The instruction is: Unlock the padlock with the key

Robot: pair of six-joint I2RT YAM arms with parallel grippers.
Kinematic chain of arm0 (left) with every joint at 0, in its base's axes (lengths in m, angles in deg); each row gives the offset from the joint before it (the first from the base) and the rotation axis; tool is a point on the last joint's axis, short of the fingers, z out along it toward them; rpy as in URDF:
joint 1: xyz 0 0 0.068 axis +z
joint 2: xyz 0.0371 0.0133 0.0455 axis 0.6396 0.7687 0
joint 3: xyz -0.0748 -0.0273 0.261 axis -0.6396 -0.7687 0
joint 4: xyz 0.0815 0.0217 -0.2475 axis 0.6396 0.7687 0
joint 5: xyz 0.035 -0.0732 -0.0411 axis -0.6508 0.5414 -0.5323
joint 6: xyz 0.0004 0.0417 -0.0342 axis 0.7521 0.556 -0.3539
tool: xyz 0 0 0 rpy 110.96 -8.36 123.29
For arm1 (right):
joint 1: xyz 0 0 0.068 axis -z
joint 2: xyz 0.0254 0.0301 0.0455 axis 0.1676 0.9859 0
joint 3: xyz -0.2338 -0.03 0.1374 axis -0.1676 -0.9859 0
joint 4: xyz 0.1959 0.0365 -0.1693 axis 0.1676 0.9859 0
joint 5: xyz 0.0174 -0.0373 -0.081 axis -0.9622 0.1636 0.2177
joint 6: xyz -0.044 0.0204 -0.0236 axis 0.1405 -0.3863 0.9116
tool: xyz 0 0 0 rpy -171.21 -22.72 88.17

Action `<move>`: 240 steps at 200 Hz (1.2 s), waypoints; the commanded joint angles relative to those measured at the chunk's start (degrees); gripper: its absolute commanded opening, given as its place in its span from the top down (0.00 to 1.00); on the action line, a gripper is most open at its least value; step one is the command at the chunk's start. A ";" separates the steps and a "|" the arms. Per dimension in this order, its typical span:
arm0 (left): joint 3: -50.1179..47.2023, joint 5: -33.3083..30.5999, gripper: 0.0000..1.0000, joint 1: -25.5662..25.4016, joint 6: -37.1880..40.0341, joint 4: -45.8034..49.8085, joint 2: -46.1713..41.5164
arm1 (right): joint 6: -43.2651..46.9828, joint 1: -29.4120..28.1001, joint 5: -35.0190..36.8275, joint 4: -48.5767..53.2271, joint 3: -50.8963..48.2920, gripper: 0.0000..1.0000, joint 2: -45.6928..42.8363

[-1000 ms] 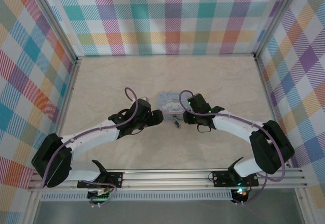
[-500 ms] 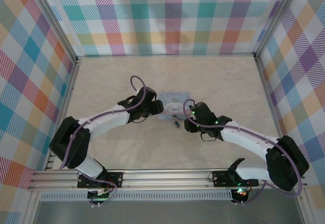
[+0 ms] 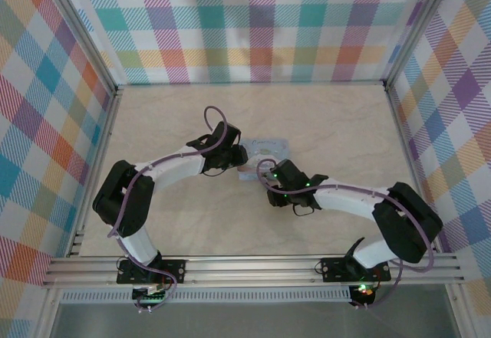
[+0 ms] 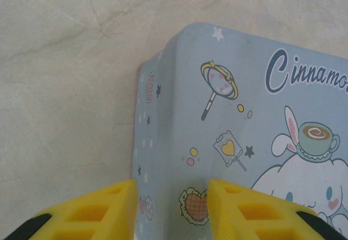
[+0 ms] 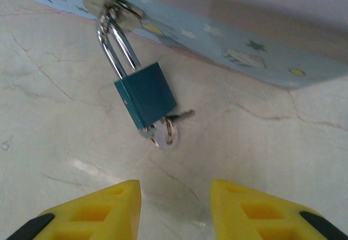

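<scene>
A teal padlock [image 5: 145, 94] lies on the table, its steel shackle [image 5: 115, 44] hooked through the hasp of a pale blue cartoon-print tin box [image 4: 239, 104]. The key [image 5: 165, 133] sits in the padlock's bottom end, with a ring and a second key beside it. My right gripper [image 5: 175, 207] is open a short way in front of the key, nothing between its fingers. My left gripper [image 4: 171, 207] hovers at the box's left end, jaws apart astride the lid's rounded edge. Whether its fingers [image 4: 98, 210] touch the box is unclear. From above, both grippers [image 3: 239, 158] [image 3: 277, 194] meet at the box [image 3: 272, 143].
The marbled beige table [image 3: 330, 123] stretches open behind and to both sides of the box. Plaid walls close the table in at the left, right and back. The two arms angle in from the near rail.
My left arm swung to the box's left end and its jaws narrowed. My right arm moved left and nearer, bringing its gripper in front of the padlock.
</scene>
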 commanded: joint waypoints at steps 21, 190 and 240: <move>-0.04 1.75 0.63 0.59 1.07 1.62 0.75 | 2.46 -1.47 4.51 -2.02 4.53 0.63 4.76; -0.29 2.13 0.65 0.86 1.18 1.69 0.78 | 6.38 -2.50 6.08 0.69 7.02 0.94 11.42; -0.11 1.24 0.64 0.94 1.33 2.58 1.23 | 10.85 -2.83 6.01 1.79 7.04 1.00 9.43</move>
